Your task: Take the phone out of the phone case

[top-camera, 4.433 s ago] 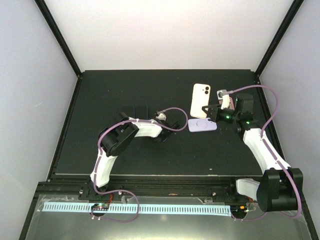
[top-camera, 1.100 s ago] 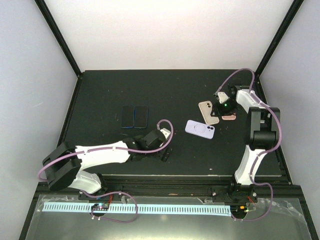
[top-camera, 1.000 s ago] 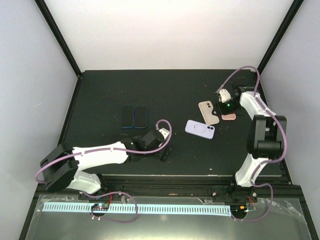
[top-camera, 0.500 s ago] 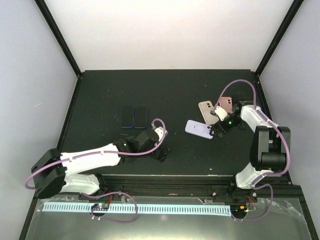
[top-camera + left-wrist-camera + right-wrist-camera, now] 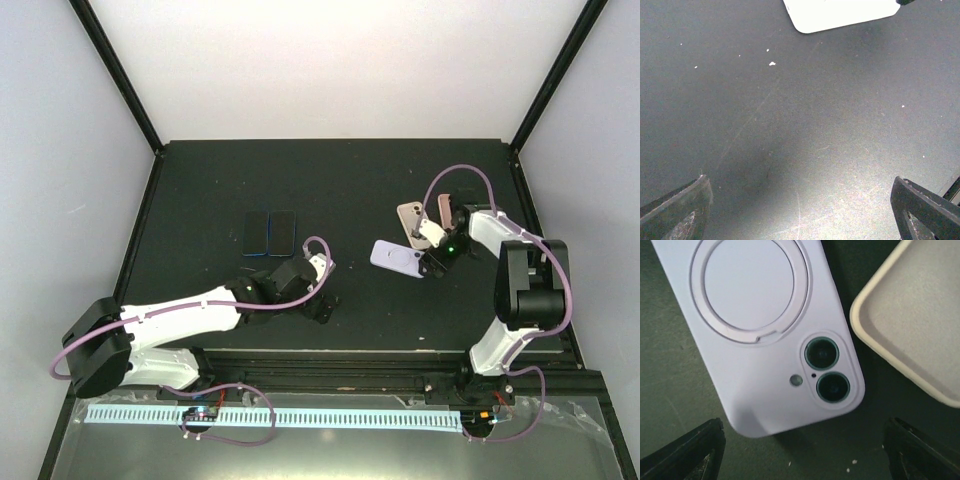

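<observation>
Lilac-cased phone (image 5: 765, 335) lay face down on the table (image 5: 670, 405) beside a beige case (image 5: 920, 330); the right gripper (image 5: 802, 450) hung over its camera end, jaws wide and empty, likely to straddle it.

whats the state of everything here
lilac phone: face down, in its case
beige case: empty, inside up
pink phone: flat, partly hidden
dark phones: flat, side by side
left claw: open
right claw: open

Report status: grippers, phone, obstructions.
Left gripper open over table. Right gripper open above lavender cased phone, phone in case. Empty beige case alongside, not touching.
</observation>
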Motion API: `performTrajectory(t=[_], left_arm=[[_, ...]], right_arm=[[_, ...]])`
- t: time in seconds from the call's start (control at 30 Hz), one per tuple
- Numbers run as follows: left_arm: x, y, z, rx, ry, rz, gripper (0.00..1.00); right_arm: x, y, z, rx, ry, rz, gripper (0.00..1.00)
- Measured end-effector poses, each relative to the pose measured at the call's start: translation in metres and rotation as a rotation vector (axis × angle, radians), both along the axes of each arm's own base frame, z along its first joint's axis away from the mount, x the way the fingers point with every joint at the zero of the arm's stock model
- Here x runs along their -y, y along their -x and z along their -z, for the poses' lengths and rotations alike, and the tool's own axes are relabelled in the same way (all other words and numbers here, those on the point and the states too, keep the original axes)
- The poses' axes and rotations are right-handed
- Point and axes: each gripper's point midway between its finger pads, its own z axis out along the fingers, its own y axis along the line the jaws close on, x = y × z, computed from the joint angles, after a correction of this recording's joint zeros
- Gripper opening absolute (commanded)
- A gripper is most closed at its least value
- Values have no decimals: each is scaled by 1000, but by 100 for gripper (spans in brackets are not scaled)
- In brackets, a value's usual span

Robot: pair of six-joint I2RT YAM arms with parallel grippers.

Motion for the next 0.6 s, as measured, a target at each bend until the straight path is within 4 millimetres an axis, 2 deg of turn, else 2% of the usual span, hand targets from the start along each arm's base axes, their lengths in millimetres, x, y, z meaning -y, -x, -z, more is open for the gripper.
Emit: performTrajectory(t=[0.2, 0.43, 0.6], left_arm=[[-4, 0, -5, 10, 9, -1, 99], [-9, -3, -4, 17, 3, -7, 99], [-13, -4, -3, 16, -9, -10, 99]], right_arm=[[-8, -2, 17, -11, 57, -51, 86], [-16, -5, 19, 18, 114, -104, 79], [-20, -4, 20, 37, 163, -142, 82]])
